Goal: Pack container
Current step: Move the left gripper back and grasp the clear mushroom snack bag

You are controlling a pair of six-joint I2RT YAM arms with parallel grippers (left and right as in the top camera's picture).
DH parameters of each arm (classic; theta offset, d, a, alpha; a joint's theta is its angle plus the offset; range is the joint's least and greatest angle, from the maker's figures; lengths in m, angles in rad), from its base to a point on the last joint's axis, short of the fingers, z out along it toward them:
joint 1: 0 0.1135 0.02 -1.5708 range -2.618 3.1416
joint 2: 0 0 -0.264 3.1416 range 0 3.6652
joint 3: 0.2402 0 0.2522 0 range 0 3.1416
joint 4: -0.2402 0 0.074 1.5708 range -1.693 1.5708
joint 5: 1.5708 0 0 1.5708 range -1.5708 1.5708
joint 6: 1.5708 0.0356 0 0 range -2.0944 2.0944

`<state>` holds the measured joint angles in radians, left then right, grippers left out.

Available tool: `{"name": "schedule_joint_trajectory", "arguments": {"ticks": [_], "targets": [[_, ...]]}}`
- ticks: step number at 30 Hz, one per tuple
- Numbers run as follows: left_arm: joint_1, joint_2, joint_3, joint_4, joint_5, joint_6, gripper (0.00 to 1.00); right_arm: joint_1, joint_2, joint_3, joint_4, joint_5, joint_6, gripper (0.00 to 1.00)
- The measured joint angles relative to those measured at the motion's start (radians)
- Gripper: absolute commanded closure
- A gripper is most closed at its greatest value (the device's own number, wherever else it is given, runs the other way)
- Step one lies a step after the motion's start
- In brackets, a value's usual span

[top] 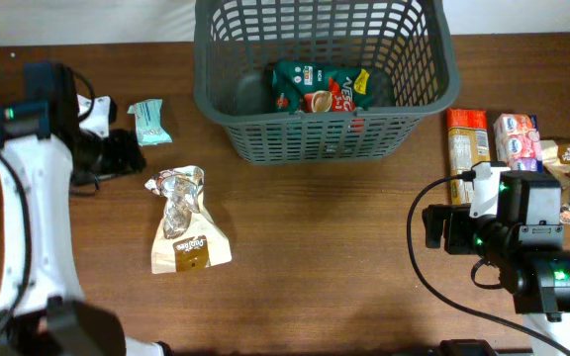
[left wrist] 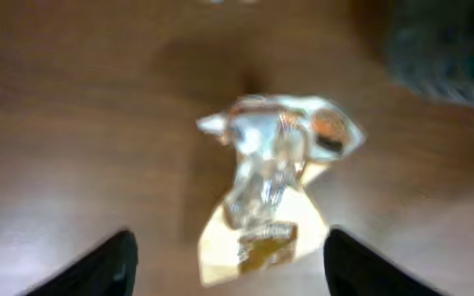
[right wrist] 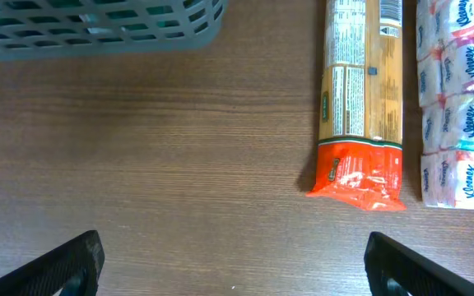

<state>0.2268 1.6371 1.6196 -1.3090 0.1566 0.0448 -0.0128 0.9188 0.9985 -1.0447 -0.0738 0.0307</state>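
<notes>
A grey basket (top: 325, 133) with a green packet (top: 315, 87) inside, crumpled tan packet (top: 188, 237) on the table (top: 315, 257)

This looks to me like a robotics lab bench, not a home. A bare wood-grain table (top: 315, 267) meets a plain white wall (top: 67, 20) at its far edge. The left arm (top: 23, 227) and right arm (top: 542, 267) stand at the near side, trailing a loose black cable (top: 416, 252). A snack packet (right wrist: 360, 99) and tissue packs (right wrist: 459, 90) lie on the right near a grey basket (top: 315, 133).
</notes>
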Motion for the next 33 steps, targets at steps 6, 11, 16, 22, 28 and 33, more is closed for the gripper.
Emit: {"name": "schedule_joint_trajectory", "arguments": {"ticks": [6,11,16,22,28,33], "targets": [[-0.029,-0.073,-0.267,0.212,0.084,-0.005,0.3,0.0,0.0,0.0,0.0,0.0,0.0,0.01],[-0.043,-0.061,-0.421,0.35,0.106,-0.018,0.26,0.0,0.0,0.0,-0.007,0.0,0.0,0.01],[-0.043,-0.061,-0.47,0.425,0.106,-0.023,0.23,0.0,0.0,0.0,-0.019,0.0,0.0,0.01],[-0.043,-0.059,-0.518,0.462,0.106,-0.009,0.23,0.0,0.0,0.0,-0.019,0.0,0.0,0.01],[-0.043,-0.043,-0.569,0.479,0.098,-0.001,0.22,0.0,0.0,0.0,-0.019,0.0,0.001,0.01],[-0.043,-0.042,-0.621,0.522,0.097,0.002,0.22,0.0,0.0,0.0,-0.018,0.0,0.0,0.01]]}}
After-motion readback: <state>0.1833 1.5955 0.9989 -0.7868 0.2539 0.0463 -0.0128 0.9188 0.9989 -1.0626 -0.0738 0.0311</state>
